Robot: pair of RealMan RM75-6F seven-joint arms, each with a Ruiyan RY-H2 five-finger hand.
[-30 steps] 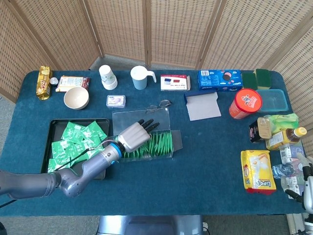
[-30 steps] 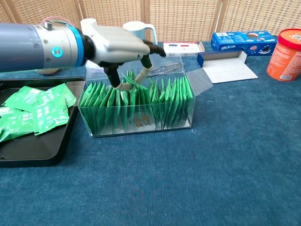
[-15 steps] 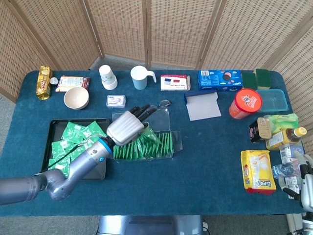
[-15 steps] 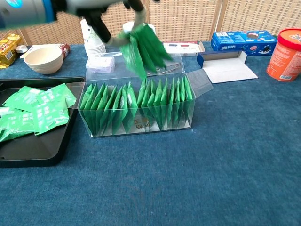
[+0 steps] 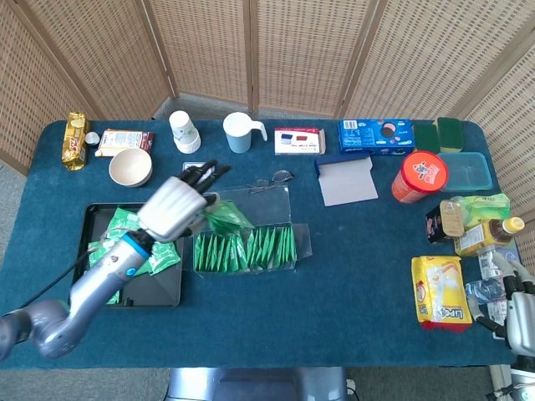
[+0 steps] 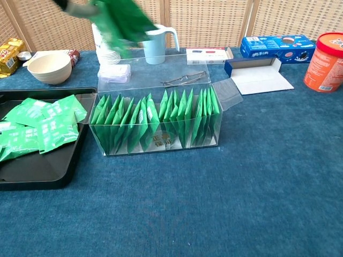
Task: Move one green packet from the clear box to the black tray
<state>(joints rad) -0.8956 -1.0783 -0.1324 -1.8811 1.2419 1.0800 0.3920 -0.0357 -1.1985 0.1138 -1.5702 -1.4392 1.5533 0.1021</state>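
My left hand [image 5: 173, 209] holds several green packets [image 5: 226, 219] in the air, above the left end of the clear box [image 5: 247, 242]. In the chest view the packets hang blurred at the top, with only a sliver of the hand [image 6: 75, 6] showing. The clear box [image 6: 155, 140] holds a row of several upright green packets [image 6: 161, 120]. The black tray [image 5: 134, 288] lies left of the box with several green packets [image 5: 125, 230] in it. My right hand [image 5: 517, 313] is at the table's right edge, away from the box, and its fingers are hard to make out.
A bowl [image 5: 130, 167], paper cups [image 5: 184, 131], a mug [image 5: 241, 132] and a small tin [image 6: 113, 72] stand behind the box and tray. Glasses [image 6: 185, 79] lie just behind the box. An open blue box [image 5: 346, 180], a red canister [image 5: 419, 176] and snacks fill the right side.
My left hand has pulled several green packets up out of the clear box and carried them left and higher, towards the tray. The right hand has barely moved.
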